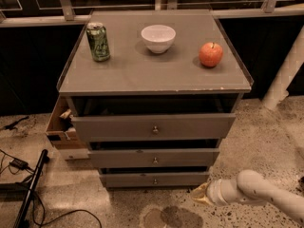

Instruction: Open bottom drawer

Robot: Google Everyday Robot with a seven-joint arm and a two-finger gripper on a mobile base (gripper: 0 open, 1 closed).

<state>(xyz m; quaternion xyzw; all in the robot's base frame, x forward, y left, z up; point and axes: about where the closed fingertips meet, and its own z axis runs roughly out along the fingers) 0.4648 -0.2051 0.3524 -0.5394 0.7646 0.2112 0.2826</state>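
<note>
The bottom drawer is the lowest and narrowest grey front of three on the grey cabinet, with a small round metal knob. A thin dark gap shows above it. My gripper is low at the lower right, just right of and slightly below the drawer's right end, near the floor. The white arm runs off to the right edge. The gripper is apart from the knob.
On the cabinet top stand a green can, a white bowl and a red apple. The top and middle drawer stick out. A cardboard box sits at the left; cables lie on the floor.
</note>
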